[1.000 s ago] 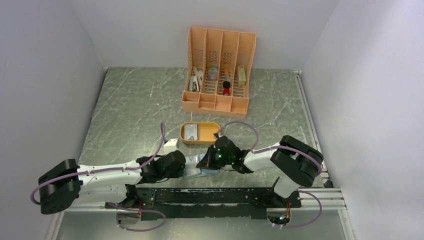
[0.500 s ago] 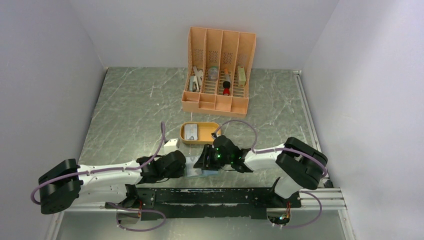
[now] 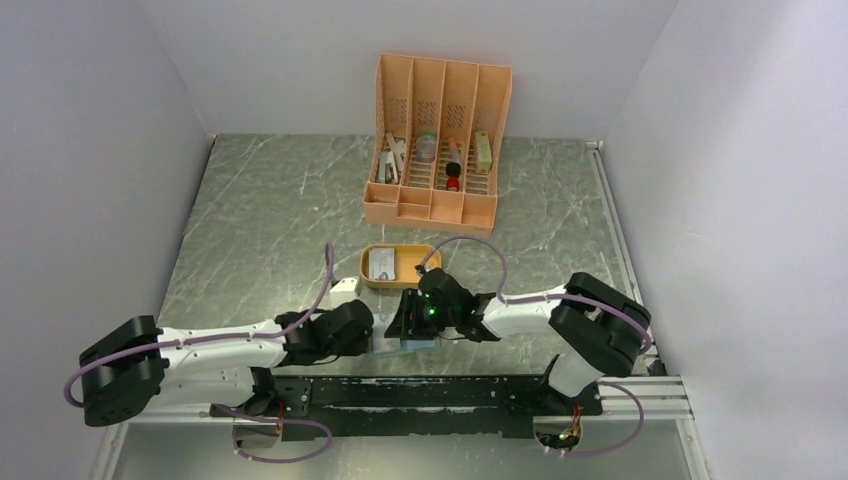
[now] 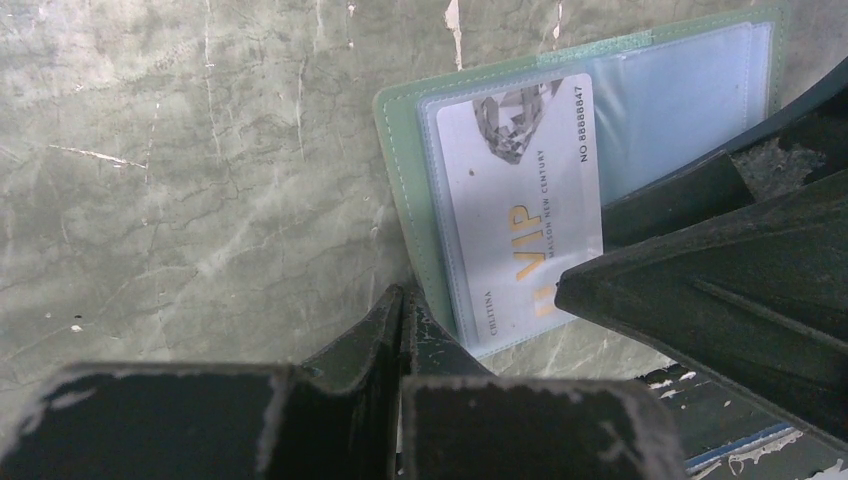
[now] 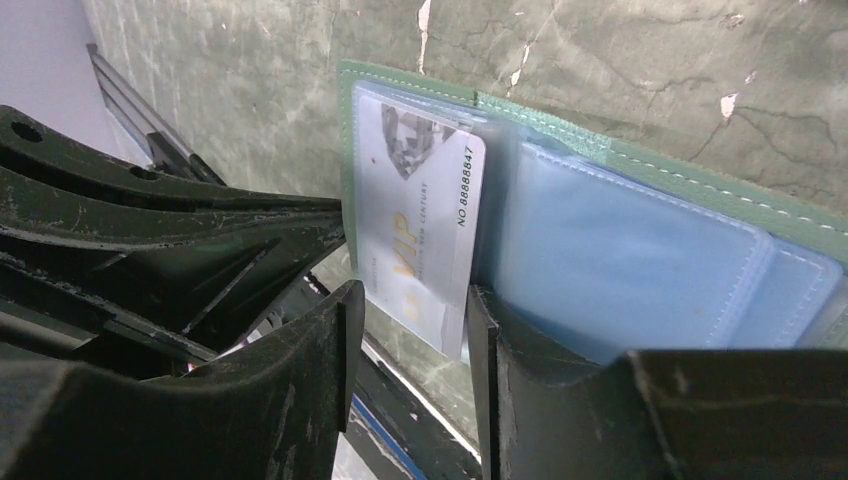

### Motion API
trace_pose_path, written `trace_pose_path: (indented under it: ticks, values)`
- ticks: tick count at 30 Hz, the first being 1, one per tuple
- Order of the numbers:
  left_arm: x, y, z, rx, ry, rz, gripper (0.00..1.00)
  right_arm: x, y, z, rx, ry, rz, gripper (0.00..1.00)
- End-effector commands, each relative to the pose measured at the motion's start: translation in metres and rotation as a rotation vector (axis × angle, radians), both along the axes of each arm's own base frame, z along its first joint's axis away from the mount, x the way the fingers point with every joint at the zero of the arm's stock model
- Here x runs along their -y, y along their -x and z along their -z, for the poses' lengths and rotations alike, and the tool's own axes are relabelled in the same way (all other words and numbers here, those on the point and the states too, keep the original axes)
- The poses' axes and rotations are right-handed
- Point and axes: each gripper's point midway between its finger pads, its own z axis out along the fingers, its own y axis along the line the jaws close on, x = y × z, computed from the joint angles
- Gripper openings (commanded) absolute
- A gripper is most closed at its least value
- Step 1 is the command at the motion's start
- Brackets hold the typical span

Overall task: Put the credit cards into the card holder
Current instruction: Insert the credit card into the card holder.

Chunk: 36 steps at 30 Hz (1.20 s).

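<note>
Card (image 4: 520, 210) partly in holder (image 4: 680, 110) pocket — right jaws released, straddling its end; left jaws clenched at holder edge.

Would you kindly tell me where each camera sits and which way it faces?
Top external: above and behind the bases, looking down on the marbled grey table; the left arm and right arm show whole.
Left wrist: on the left arm, facing down at the open green card holder holding a white VIP card; its shut left gripper shows below.
Right wrist: low, facing along that holder; the right gripper, fingers apart, shows.
Shared: both wrist views see the holder and card.
</note>
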Motion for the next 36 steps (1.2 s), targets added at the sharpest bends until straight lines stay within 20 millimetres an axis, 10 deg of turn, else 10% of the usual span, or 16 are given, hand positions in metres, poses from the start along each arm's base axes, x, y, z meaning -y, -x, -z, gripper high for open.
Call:
trace_pose_path:
  ticks: [1,13,20,26,30,36]
  values:
    - [-0.001,0.007,0.005,-0.032,-0.029,0.029,0.05,0.002,0.009,0.009,-0.005,0.059,-0.037,0.46]
    - [-0.02,0.001,-0.011,0.021,-0.064,-0.016,0.05,0.029,-0.01,-0.024,0.124,0.19,0.013,0.61]
    - [-0.019,-0.008,-0.043,0.086,-0.039,-0.019,0.06,0.043,-0.043,-0.076,0.28,0.172,0.086,0.61]
    - [-0.023,-0.019,-0.089,0.21,0.052,-0.027,0.46,0.037,-0.091,-0.114,0.396,0.081,0.184,0.58]
    - [-0.033,-0.022,-0.11,0.272,0.132,-0.073,0.65,0.018,-0.12,-0.11,0.361,0.062,0.206,0.59]
    - [-0.045,-0.019,-0.118,0.285,0.169,-0.102,0.67,-0.007,-0.154,-0.072,0.235,0.056,0.235,0.59]
